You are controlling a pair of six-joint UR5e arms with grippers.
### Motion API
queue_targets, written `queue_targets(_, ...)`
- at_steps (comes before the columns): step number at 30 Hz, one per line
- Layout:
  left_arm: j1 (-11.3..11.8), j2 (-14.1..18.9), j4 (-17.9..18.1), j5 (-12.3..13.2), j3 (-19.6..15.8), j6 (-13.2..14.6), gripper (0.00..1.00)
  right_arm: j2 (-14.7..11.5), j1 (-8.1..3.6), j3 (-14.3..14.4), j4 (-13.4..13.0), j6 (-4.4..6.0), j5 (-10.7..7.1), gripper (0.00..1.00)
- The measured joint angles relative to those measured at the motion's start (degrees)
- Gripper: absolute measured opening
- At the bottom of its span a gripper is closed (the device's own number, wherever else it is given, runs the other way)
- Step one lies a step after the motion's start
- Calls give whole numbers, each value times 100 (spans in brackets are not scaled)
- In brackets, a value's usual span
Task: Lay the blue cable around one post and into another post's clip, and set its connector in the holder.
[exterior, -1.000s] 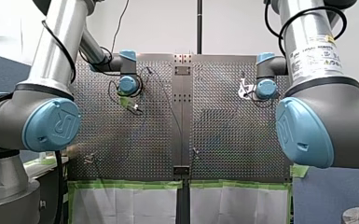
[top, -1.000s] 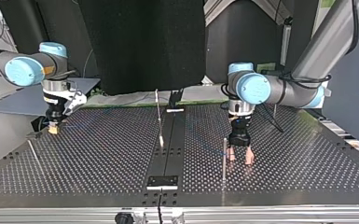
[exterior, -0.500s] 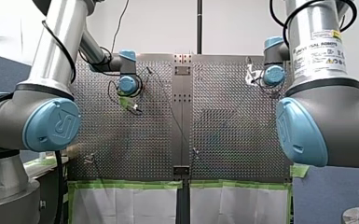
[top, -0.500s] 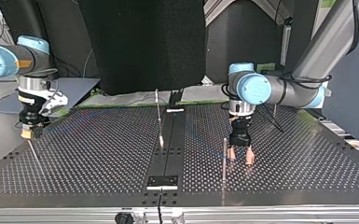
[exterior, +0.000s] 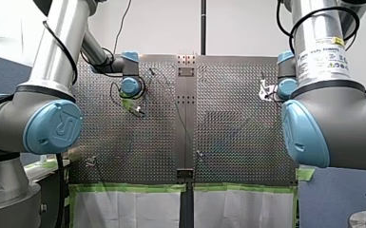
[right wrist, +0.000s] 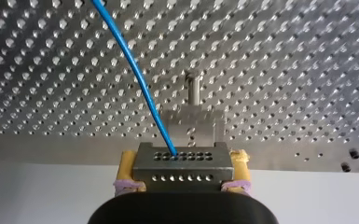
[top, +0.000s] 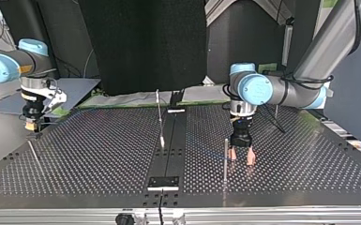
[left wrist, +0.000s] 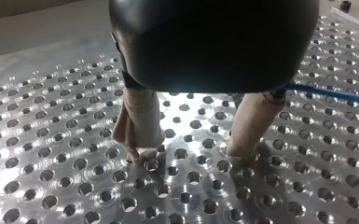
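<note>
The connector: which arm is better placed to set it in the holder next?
Right. My right gripper is shut on the connector, and what looks like the holder lies just ahead of it. My left gripper stands open on the table, holding nothing.

The perforated table (exterior: 138, 142) fills the middle of the front view, split from 12 to 6 o'clock by a smooth metal centre strip (exterior: 180, 156), and a dark pole (exterior: 203, 28) rises beyond its far edge at 12 o'clock. At 6 o'clock a band of green tape (exterior: 128, 187) runs along the near edge, with white sheets (exterior: 123, 209) just below it on both sides of the strip. In the top view a black panel (top: 143, 42) stands behind the table at 12 o'clock.
</note>
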Motion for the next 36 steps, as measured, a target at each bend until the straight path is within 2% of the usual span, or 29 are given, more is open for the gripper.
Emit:
queue_targets(6, -6, -1, -5, 0, 0, 5, 100, 23, -100, -4, -67, 12, -119, 2)
queue_targets(9, -8, -1, -3, 0, 0, 7, 100, 17, -203, -7, -80, 23, -226, 2)
queue_targets(16, -12, -4, -7, 0, 0, 18, 100, 13, -418, -14, -80, 60, -588, 2)
queue_targets(22, -34, -4, -19, 10, 0, 71, 100, 16, -500, -16, -82, -1, -913, 2)
queue_targets(30, -44, -5, -51, 67, 0, 76, 100, 21, -573, -16, -105, 22, -1391, 2)
queue_targets(36, -53, -2, -53, 90, 0, 81, 100, 38, -687, -23, -249, 157, -1710, 2)
